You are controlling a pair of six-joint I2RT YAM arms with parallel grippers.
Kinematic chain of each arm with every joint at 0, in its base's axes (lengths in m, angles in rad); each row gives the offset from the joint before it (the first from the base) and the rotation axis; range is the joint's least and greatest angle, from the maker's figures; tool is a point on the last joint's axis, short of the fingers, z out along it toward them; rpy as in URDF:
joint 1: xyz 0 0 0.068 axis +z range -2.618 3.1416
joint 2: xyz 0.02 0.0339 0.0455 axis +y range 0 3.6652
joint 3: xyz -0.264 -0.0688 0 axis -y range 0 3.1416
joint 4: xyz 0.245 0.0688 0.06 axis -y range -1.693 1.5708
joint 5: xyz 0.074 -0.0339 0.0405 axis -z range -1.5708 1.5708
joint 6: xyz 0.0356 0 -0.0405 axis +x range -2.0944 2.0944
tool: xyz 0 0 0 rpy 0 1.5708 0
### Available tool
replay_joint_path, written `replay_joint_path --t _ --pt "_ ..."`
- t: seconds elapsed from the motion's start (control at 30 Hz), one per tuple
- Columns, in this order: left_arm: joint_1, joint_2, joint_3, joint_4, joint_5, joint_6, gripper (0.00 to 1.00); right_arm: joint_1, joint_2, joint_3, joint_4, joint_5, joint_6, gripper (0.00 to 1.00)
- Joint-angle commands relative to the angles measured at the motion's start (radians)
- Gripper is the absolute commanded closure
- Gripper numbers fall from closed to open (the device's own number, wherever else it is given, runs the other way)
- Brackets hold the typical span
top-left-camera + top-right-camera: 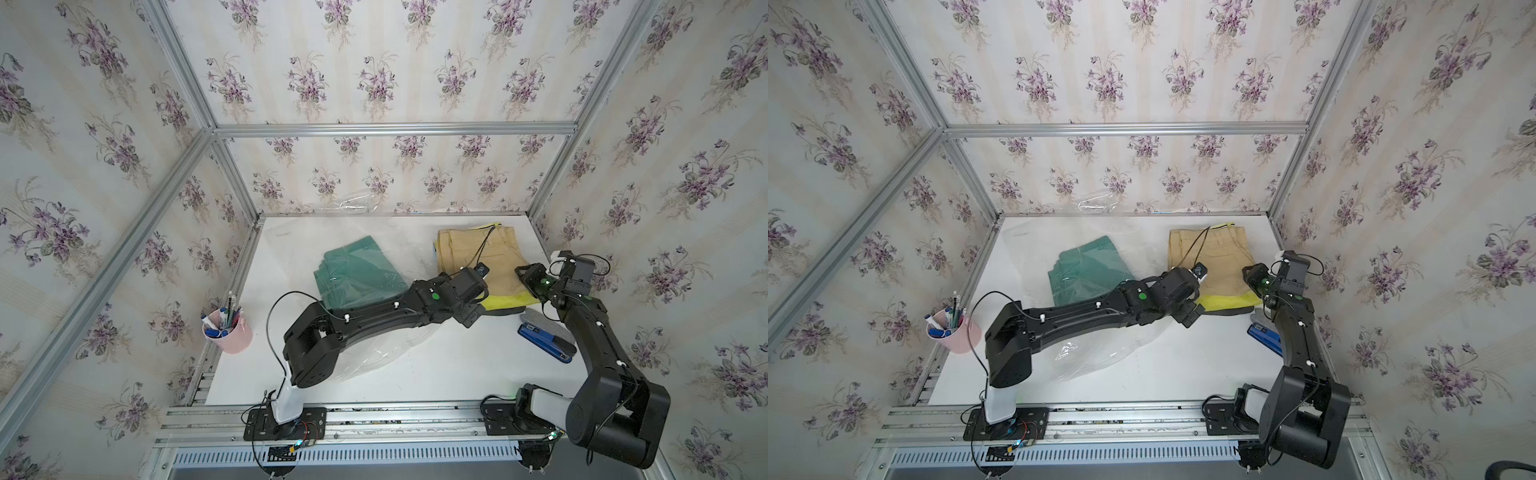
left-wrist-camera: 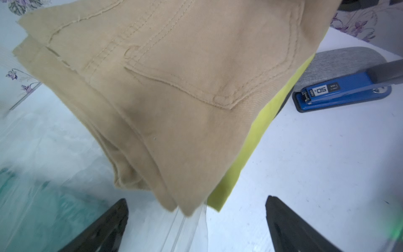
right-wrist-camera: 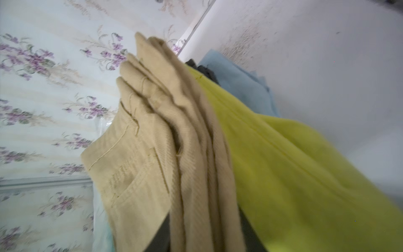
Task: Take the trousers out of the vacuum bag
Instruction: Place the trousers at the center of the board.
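The left gripper (image 2: 196, 198) is standing wide open and empty beside the tan trousers (image 1: 469, 249), which are lying on the yellow-green pair (image 1: 505, 301) outside the bag. The right gripper (image 3: 204, 215) has the tan folds between its jaws. Both should probably be lifting straight off so the stack is not dragged. The vacuum bag (image 1: 374, 353) is holding the teal trousers (image 1: 357, 270), and the pink cup (image 1: 235, 338) is holding pens (image 1: 226, 318).

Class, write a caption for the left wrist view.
Open left gripper facing tan trousers stacked on yellow-green trousers, blue stapler beside.
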Motion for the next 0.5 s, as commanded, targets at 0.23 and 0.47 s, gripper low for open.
replay_joint_path --t 0.23,0.47 --pt "0.002 -0.341 -0.250 -0.010 0.091 -0.180 0.00 0.000 -0.087 0.058 -0.066 0.250 -0.063 0.13" --pt "0.001 -0.567 -0.362 -0.101 0.039 -0.234 0.00 0.077 -0.189 0.094 -0.052 0.198 -0.139 0.10"
